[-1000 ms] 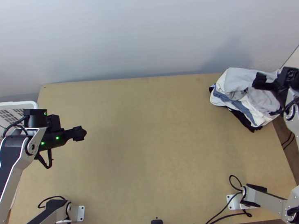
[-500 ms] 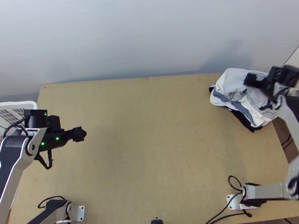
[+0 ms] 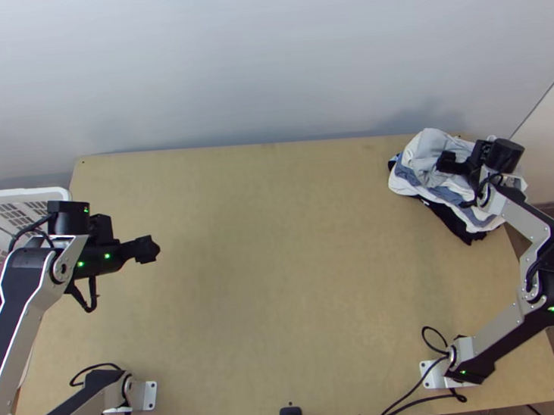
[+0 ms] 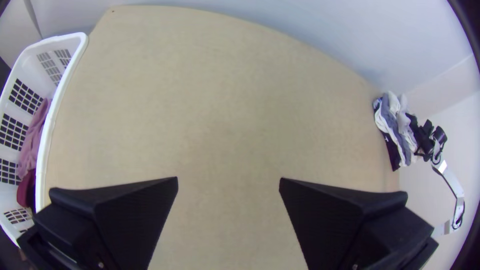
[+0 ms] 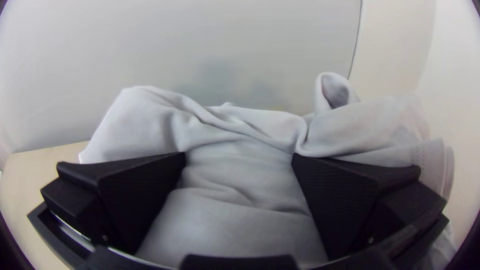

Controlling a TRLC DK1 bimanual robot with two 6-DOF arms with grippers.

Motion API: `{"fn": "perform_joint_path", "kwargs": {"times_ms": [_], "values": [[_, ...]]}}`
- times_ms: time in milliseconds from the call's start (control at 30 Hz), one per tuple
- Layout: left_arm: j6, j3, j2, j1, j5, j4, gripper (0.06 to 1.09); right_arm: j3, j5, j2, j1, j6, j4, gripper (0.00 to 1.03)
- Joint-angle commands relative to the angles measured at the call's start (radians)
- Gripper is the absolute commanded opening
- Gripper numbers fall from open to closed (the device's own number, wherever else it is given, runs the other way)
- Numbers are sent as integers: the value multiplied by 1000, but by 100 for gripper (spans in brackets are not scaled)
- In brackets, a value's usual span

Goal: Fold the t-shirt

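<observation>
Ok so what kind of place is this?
Probably a robot lab or test station for laundry: two arms mounted at a wooden table, a rumpled clothes pile, and a white basket holding more clothing.

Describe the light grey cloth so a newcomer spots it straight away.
At the wooden table's far right corner sits a clothes heap. Bunched on top, below the right gripper, is the light grey cloth; blue-grey and black pieces lie lower.
</observation>
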Motion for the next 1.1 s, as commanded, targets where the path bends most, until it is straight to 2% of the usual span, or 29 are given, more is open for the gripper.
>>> {"fn": "perform_joint_path", "kwargs": {"times_ms": [0,300,500,633,767,833,933,1067], "values": [[-16,-4,9,-10,-1,-3,104,-32,20,-44,-12,7,15,100],[-79,9,-2,-35,1,11,104,53,3,-300,18,77,-127,100],[-97,39,-40,-41,-8,57,104,137,-5,-387,55,102,-198,100],[-89,76,-63,-41,-81,70,104,186,-11,-453,73,155,-281,100],[-65,79,-108,-39,-154,109,104,182,-53,-539,115,148,-359,100],[-68,79,-126,-38,-199,123,104,149,-63,-602,169,117,-393,99],[-72,65,-166,-38,-257,166,104,63,-62,-703,251,117,-416,99],[-80,23,-224,-35,-306,210,104,-85,-16,-851,385,68,-390,99]]}}
